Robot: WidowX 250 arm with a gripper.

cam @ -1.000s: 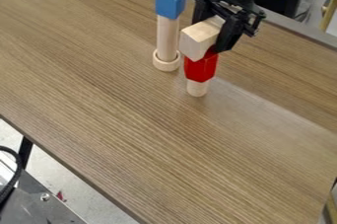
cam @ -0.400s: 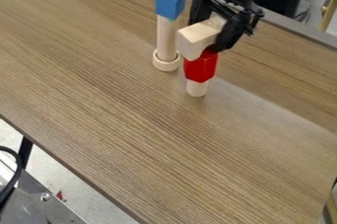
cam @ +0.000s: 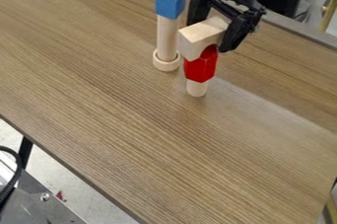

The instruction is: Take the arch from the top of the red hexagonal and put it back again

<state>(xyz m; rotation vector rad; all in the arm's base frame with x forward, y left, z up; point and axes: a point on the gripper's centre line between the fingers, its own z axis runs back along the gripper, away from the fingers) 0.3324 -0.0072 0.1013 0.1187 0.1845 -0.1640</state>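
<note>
The gripper (cam: 209,35) hangs with its fingers spread about the arch (cam: 192,44), a pale, smooth wooden block with square edges and a curved underside, sitting on the faceted red hexagonal block (cam: 201,67). That stands on a round wooden peg (cam: 197,88), near a cylinder (cam: 168,35) topped by blue cubes (cam: 170,3), well apart from the grained tabletop's (cam: 131,119) near edge.

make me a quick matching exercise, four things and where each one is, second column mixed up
1. arch
2. red block
3. blue blocks
4. ring

a. around the foot of the tall rod
b. standing on a short peg
c. topmost in the shorter stack
d. one above the other, over the tall rod

Pairs: 1-c, 2-b, 3-d, 4-a
</note>
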